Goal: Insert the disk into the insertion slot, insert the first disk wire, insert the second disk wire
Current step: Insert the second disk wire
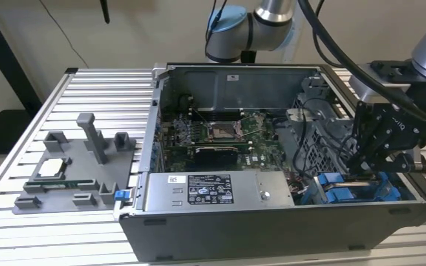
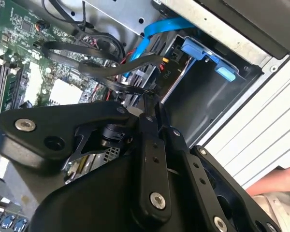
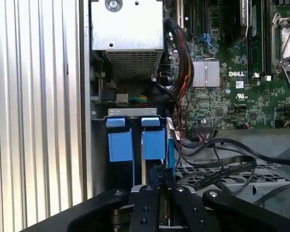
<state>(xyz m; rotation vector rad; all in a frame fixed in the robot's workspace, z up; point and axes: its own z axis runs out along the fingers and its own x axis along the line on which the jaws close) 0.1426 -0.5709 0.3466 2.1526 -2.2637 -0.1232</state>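
**Claw low over the drive bay at the case's front corner**

The claw (image 1: pixel 370 166) hangs inside the open computer case (image 1: pixel 272 233), at the corner on the exterior view's right, directly above the blue drive carriers (image 1: pixel 354 187). Black cables (image 1: pixel 339 147) loop past it from the middle of the case.

In the first wrist view, 2 blue carriers sit side by side in the metal bay (image 3: pixel 133 112), and the one nearer the circuit board (image 3: pixel 153 140) lines up with the claw (image 3: pixel 158 205), whose black links close in just beside its edge. The disk's silver body and white label are hidden, so which carrier holds it cannot be told for sure. The claw is closed, but whether its tips grip anything cannot be told either, since its own links cover them.

In the second wrist view, a light blue flat cable (image 2: pixel 157 30) runs to the back of a drive beside a blue latch (image 2: pixel 205 54), and a black cable (image 2: pixel 111 67) crosses above the claw (image 2: pixel 152 104).

A white printed label (image 1: pixel 209 189) lies on the silver power supply (image 1: pixel 221 191); its print is too small to read. On the slatted table (image 1: pixel 87 83) a grey tray (image 1: pixel 69 177) stands right beside the case.
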